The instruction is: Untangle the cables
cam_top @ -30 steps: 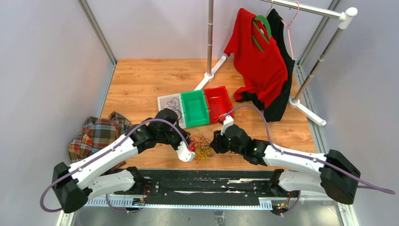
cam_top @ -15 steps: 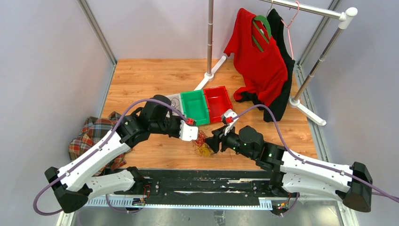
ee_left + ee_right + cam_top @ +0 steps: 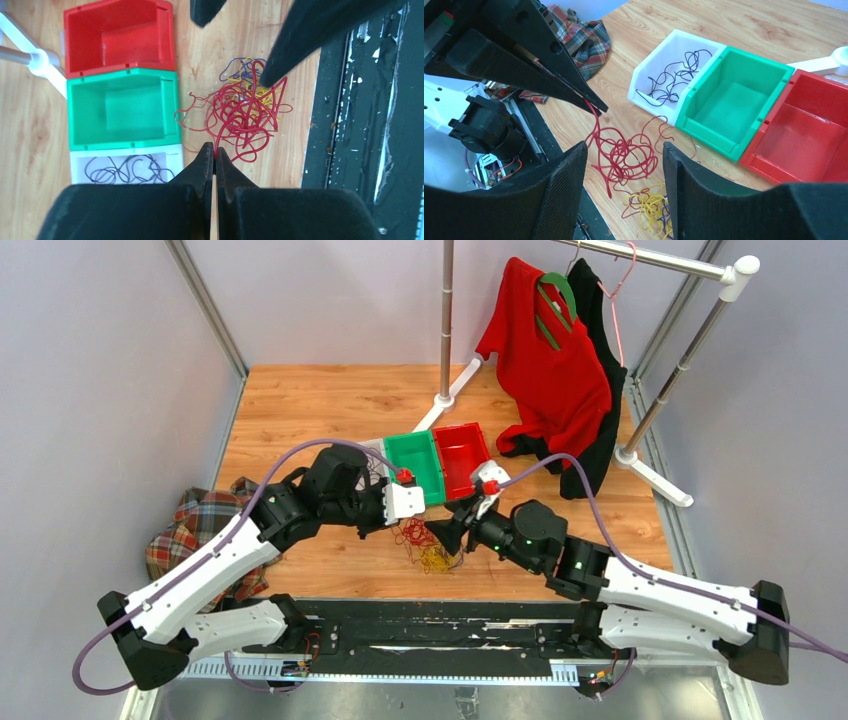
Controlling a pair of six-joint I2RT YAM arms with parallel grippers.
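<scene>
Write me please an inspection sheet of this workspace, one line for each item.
Surface: wooden table.
Job's things: red, yellow and purple cables tangled near the front edge; dark strands in white bin; green bin and red bin empty.
Clutter: plaid cloth at left.
Grippers: left gripper shut on a red strand; right gripper open above the tangle.
Cables: lilac hoses along both arms.
Surroundings: clothes rack with red garment; grey walls.

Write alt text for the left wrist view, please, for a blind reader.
The shut left gripper pinches a red cable from a tangle of red, yellow and purple cables on the wooden table. Beside it sit a red bin, a green bin and a white bin holding dark cables.
</scene>
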